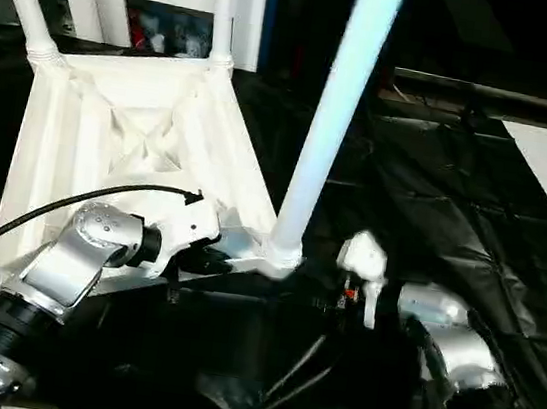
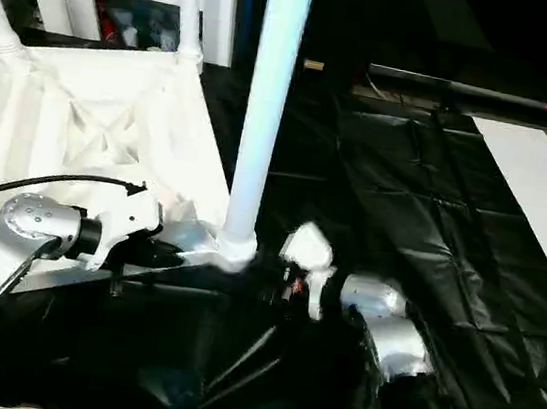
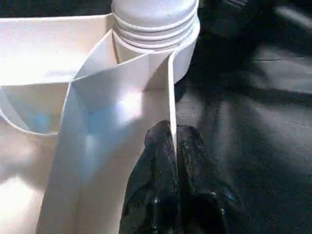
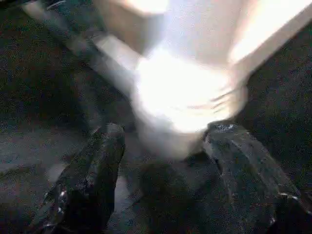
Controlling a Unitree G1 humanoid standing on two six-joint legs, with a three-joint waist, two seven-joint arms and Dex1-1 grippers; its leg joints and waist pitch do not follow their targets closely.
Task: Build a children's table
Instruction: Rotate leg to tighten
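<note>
Where a leg (image 1: 338, 112) stands in the near corner socket (image 1: 281, 259), the tabletop (image 1: 123, 124) lies ribs-up. Left gripper (image 3: 173, 141) pinches the tabletop's edge wall. Right gripper (image 4: 163, 139) is spread beside the socket.

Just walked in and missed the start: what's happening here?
A robot is building a small white table. The tabletop lies upside down on black sheeting, with four legs standing in its corner sockets. The left gripper is pinched shut on the top's rim near the closest leg; the right gripper sits open beside that socket.
</note>
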